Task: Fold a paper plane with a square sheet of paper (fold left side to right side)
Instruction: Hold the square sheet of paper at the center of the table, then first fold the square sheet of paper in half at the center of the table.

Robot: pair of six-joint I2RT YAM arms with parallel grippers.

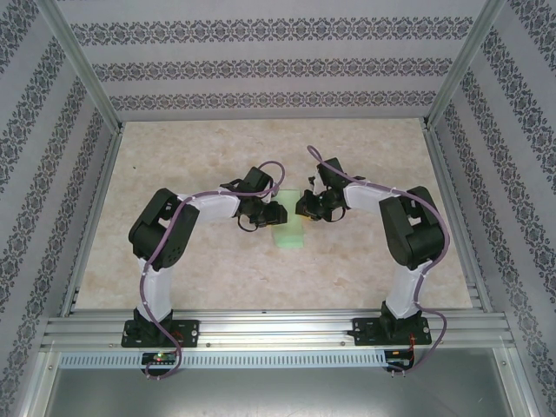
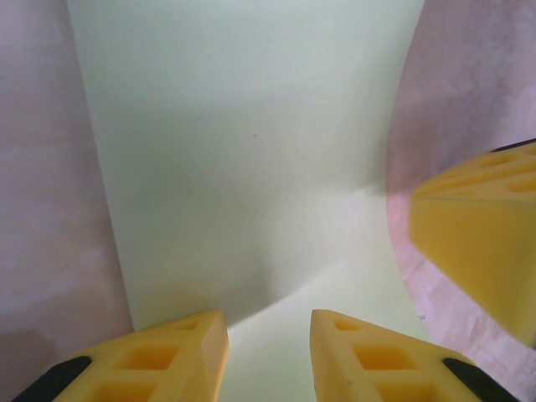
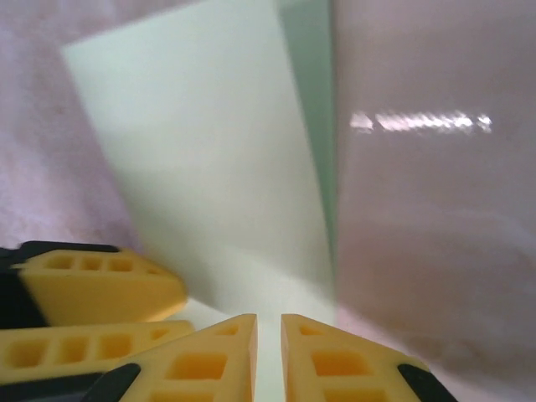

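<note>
The pale mint-green sheet of paper (image 1: 288, 233) lies at the table's middle between both grippers, as a narrow rectangle rather than a paper plane. A curved upper layer (image 2: 251, 151) rises off the lower one. My left gripper (image 1: 274, 215) hovers low over the sheet's left side. Its jaws stand apart (image 2: 268, 335), with paper showing in the gap. My right gripper (image 1: 304, 208) meets it from the right, its jaws (image 3: 268, 343) nearly together on the raised paper edge (image 3: 209, 167). A right finger (image 2: 477, 243) shows in the left wrist view.
The beige marbled tabletop (image 1: 191, 156) stretches bare around the paper. Patterned walls and metal frame posts (image 1: 82, 65) close in the sides and back. A metal rail (image 1: 278, 328) runs along the near edge by the arm bases.
</note>
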